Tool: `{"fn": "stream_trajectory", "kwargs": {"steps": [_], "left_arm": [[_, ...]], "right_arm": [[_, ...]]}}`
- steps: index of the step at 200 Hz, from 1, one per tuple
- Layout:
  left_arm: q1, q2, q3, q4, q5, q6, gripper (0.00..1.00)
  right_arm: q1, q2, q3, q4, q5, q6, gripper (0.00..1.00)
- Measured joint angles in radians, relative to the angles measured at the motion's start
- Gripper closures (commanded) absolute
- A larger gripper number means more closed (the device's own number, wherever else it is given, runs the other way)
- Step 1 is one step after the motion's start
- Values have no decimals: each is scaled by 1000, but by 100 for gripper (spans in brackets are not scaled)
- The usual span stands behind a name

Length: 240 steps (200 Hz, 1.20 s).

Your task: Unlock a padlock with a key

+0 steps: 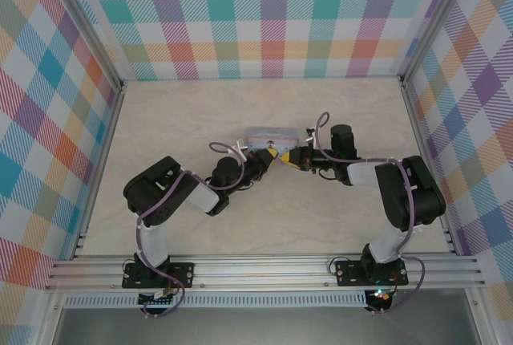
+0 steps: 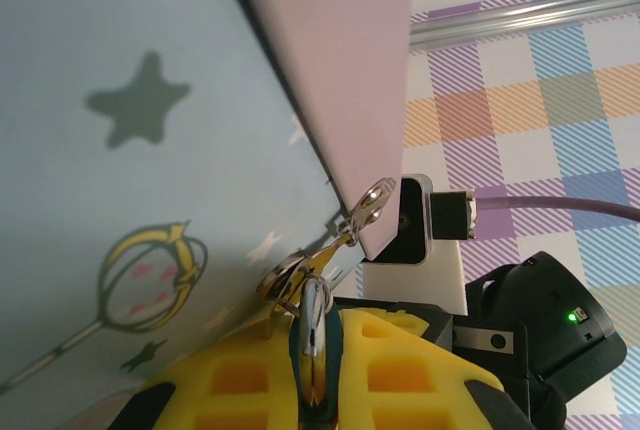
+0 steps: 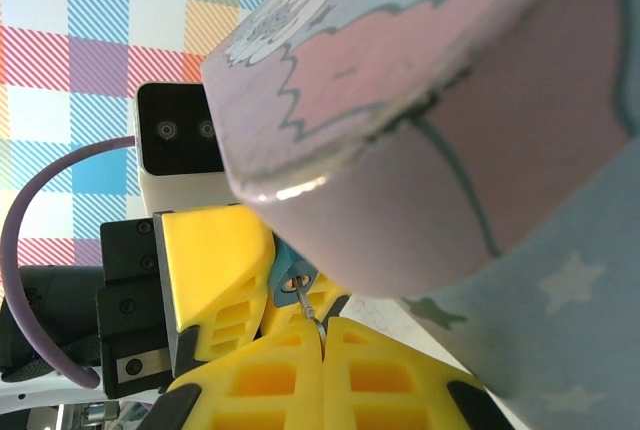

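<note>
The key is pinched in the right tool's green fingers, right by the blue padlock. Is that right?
Not quite: the fingers of the right tool are yellow, not green. The right wrist view shows them pinching the key right by the blue padlock.

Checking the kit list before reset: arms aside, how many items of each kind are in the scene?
tin box: 1
padlock: 1
key: 1
Total: 3
</note>
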Motion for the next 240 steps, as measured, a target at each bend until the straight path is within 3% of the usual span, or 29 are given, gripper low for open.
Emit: {"fn": "stream_trajectory", "kwargs": {"steps": [150,185,240], "left_arm": [[13,6,18,-4,-5,8,100],[13,6,18,0,-30,6,100],[10,-55,2,-98,32,9,100]], "right_arm": [[19,55,63,26,6,63,97],[19,58,61,51,13,78,91],[5,-63,-24,0,40,-20,68]]}}
